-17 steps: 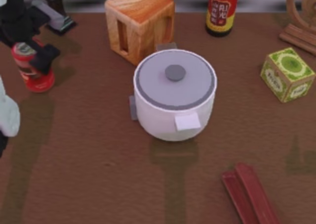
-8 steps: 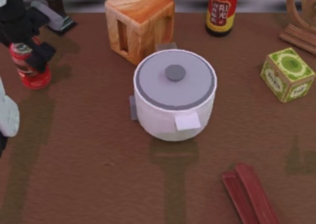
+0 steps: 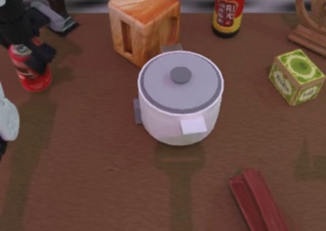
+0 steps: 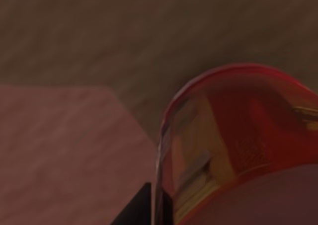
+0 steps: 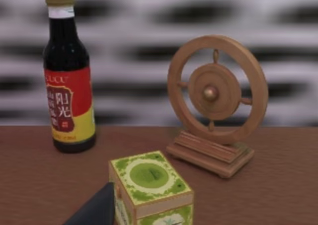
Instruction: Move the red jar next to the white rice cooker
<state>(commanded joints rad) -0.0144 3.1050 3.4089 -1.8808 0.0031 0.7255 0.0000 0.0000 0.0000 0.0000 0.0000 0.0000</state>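
Observation:
The red jar (image 3: 31,77) stands near the table's far left edge, well to the left of the white rice cooker (image 3: 181,96), which sits in the middle of the table. My left gripper (image 3: 28,51) is shut on the red jar, with black fingers on either side of its upper part. In the left wrist view the red jar (image 4: 238,130) fills the lower right of the picture, with one dark finger (image 4: 144,210) against its side. My right arm is outside the top view. Its wrist view shows only one dark fingertip (image 5: 97,210).
A wooden cube (image 3: 144,22) stands just behind the cooker. A dark bottle (image 3: 229,9), a wooden wheel (image 3: 310,17) and a green box (image 3: 296,75) are at the back right. A red flat object (image 3: 257,198) lies at the front right, and a dark stand (image 3: 56,6) sits behind the jar.
The jar, held in my left gripper, has shifted slightly left and toward the far edge in the top view. Nothing else has moved.

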